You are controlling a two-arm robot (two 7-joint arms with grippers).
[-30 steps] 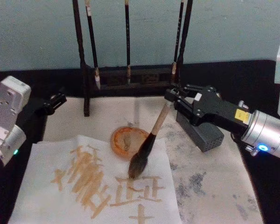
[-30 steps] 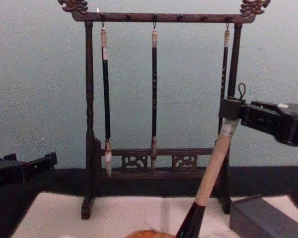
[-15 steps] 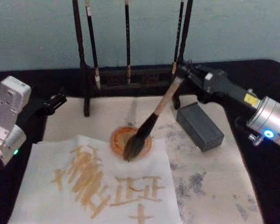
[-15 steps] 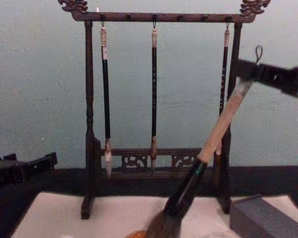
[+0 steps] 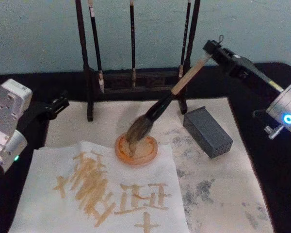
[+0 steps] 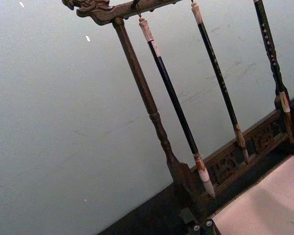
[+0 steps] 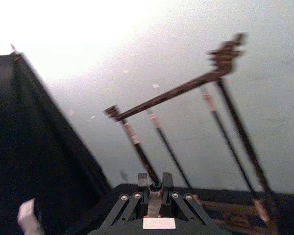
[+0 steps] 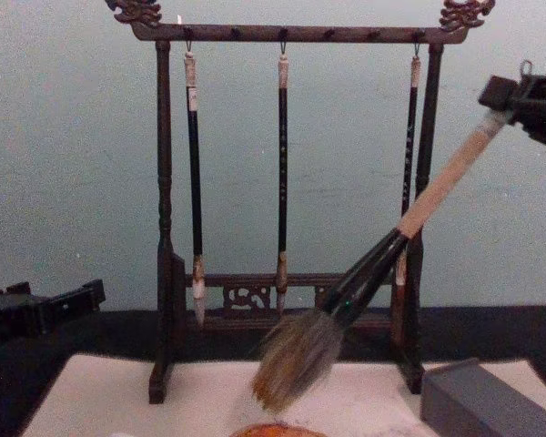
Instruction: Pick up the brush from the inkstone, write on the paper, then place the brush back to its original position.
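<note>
Head view: my right gripper (image 5: pixel 209 48) holds the brush (image 5: pixel 161 108) slanted over the dish.
I see its fingers (image 5: pixel 218 52) clamped on the very top of the pale handle, high above the back right of the black bench (image 5: pixel 281 194), in front of the wooden rack (image 5: pixel 89 92) with its three slim hanging brushes (image 5: pixel 133 43). The brush slopes down to the left, and its bushy hair sits over a round orange dish (image 5: pixel 148 154); from the chest view the hair hangs just above the rim, though I cannot tell whether it touches. The dish rests on the wide off-white paper (image 5: pixel 218 194), near a grey block (image 5: pixel 208 132). A smaller white sheet (image 5: pixel 48 204) carries ochre characters (image 5: pixel 94 184) I cannot read. The left gripper (image 5: pixel 58 104) is parked at the bench's left edge; it is open.
</note>
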